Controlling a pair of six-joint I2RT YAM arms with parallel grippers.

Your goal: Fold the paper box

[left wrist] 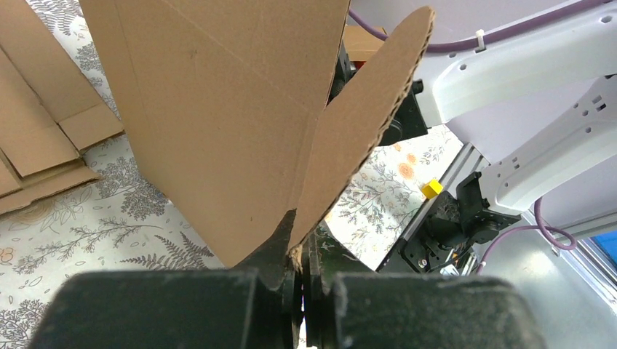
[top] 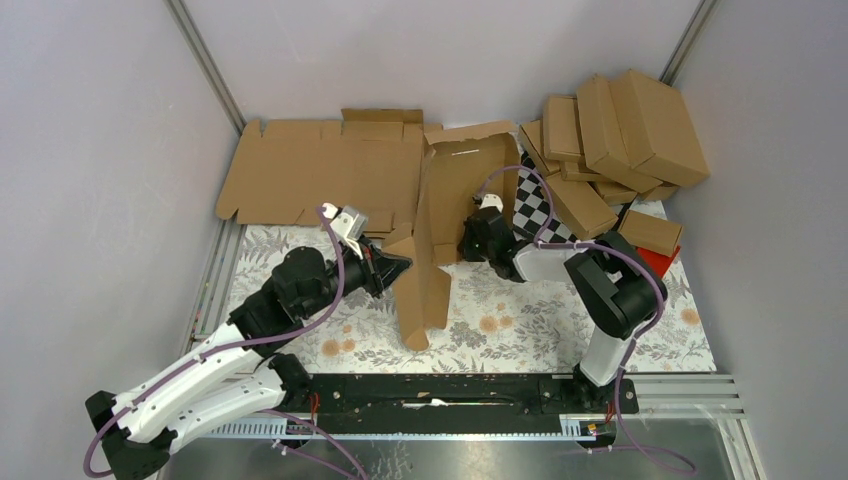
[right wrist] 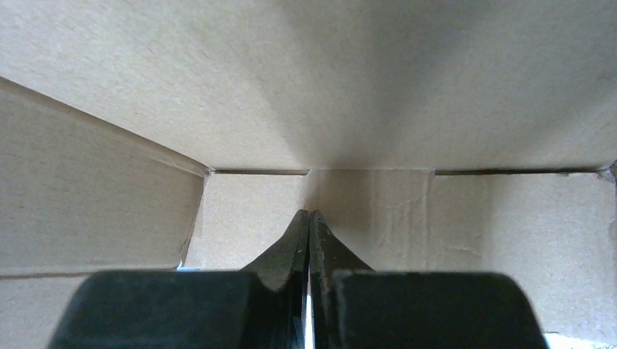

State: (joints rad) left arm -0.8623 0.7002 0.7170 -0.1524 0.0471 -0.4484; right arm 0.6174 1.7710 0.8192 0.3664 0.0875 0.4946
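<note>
The paper box (top: pixel 440 215) is seen half-raised at the middle of the worktop (top: pixel 520 335). It is pinched by one corner in the clenched left hand (left wrist: pixel 299 249), while the right hand (right wrist: pixel 309 218), clenched too, is low down inside the box. A slip looks likely: so little card is gripped that a hard pull could tear it free, and the raised walls could flop flat. The worktop is covered in a flowered print, finished boxes (top: pixel 620 130) are heaped at the far right, and grey walls (top: pixel 90 150) close it in.
</note>
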